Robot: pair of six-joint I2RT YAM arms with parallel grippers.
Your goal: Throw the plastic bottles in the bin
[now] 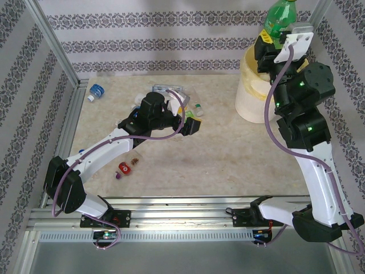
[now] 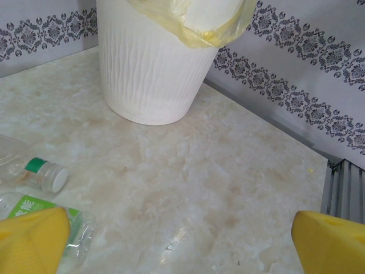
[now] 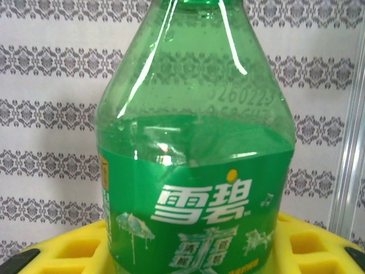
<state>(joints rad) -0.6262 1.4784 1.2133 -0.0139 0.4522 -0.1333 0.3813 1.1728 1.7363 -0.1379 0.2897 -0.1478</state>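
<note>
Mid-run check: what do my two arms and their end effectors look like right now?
Both are white shells with black joint housings and a purple cable looping alongside; green lights glow on the right arm at its joints. The left end effector and right end effector have yellow pads.

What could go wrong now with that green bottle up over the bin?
The right gripper holds the green bottle high, seemingly nearer the far rim of the bin than its middle; released here, it may hit the rim and bounce out. The left gripper hangs open well above a clear bottle and might knock it away rather than catch it.
</note>
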